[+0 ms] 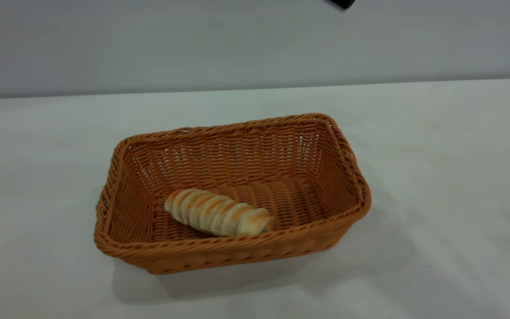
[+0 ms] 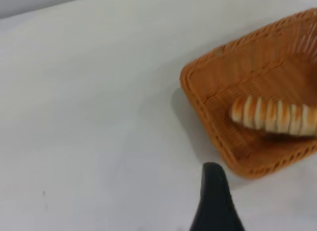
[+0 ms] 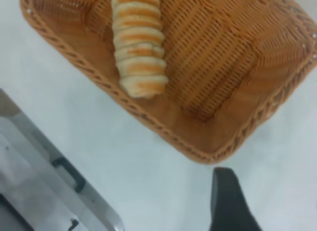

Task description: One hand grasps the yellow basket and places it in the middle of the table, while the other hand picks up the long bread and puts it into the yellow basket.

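I found the yellow basket (image 1: 233, 195) resting on the table (image 1: 436, 155), at centre frame in the exterior view. The long bread (image 1: 219, 217) lay on the basket floor, against the near wall. I judged both placement steps complete; the step in hand was retreat. Each wrist view showed a single dark fingertip of its own tool, the left tool (image 2: 214, 201) and the right tool (image 3: 229, 201), both clear of the basket rim. I could not tell whether either tool was spread or pressed together. Next move, as I judged: park both arms.

White table (image 1: 436, 146), yellow basket (image 1: 237, 254) resting directly on it near the middle
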Tool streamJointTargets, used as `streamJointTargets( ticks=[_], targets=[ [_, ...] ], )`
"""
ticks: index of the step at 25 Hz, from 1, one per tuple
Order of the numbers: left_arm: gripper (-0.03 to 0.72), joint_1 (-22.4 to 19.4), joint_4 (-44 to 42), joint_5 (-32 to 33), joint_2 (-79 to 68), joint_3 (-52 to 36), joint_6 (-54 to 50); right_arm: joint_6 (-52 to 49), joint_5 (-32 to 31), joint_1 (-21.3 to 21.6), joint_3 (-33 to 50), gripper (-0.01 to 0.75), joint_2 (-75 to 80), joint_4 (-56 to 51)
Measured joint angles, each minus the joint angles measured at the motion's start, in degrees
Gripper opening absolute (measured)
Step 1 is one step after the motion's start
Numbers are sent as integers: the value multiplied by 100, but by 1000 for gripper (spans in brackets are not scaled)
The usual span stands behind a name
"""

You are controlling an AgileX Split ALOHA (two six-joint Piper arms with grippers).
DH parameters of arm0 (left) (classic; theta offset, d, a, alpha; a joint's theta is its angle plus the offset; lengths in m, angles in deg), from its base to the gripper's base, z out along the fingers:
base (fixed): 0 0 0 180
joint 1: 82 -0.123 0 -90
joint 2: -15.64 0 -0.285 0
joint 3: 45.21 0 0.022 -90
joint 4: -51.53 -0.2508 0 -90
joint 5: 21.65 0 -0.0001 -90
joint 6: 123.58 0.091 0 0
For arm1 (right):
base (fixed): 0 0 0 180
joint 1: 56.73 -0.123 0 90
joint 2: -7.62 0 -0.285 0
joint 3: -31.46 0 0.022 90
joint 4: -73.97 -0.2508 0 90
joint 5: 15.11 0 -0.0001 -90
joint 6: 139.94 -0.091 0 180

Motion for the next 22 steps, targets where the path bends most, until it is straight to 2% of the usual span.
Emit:
streamJointTargets(
  ticks=[4, 12, 17, 22],
  targets=[
    [559, 0, -128, 460, 748, -388, -168, -28, -347, 0, 0, 464, -469, -48],
    [559, 0, -135, 1282, 2151, -933, -199, -112, -407, 0, 240, 464, -1657, -96],
    [559, 0, -135, 1625, 2707, -945, -325, -317, -407, 0, 788, 464, -2675, -147],
    [559, 0, -135, 2028, 2947, -969, -435, -459, -407, 0, 1685, 464, -3818, -235]
  ],
)
